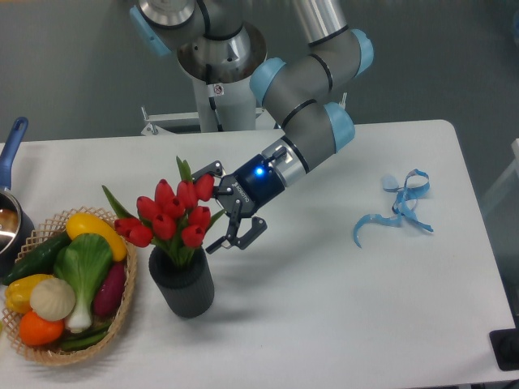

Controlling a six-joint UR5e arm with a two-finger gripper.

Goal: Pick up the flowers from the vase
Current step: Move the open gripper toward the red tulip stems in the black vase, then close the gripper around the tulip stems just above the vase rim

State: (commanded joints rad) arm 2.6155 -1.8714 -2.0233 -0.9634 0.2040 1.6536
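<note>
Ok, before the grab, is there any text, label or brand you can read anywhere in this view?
Nothing legible.
Tool: pale lettering on its black body, too blurred to read.
Robot column: small red-and-white sticker, too small to read.
Flowers, vase, basket, ribbon: no text.

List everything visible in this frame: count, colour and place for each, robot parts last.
flowers: one bunch, red with green leaves, in the vase
vase: one, dark grey, left of centre
basket: one, woven tan, far left, holding mixed vegetables
pot: one, blue handle, left edge
ribbon: one, light blue, right side
table: one, white
gripper: one, black, open beside the flowers
arm: one, grey with blue joints, from the rear
</note>
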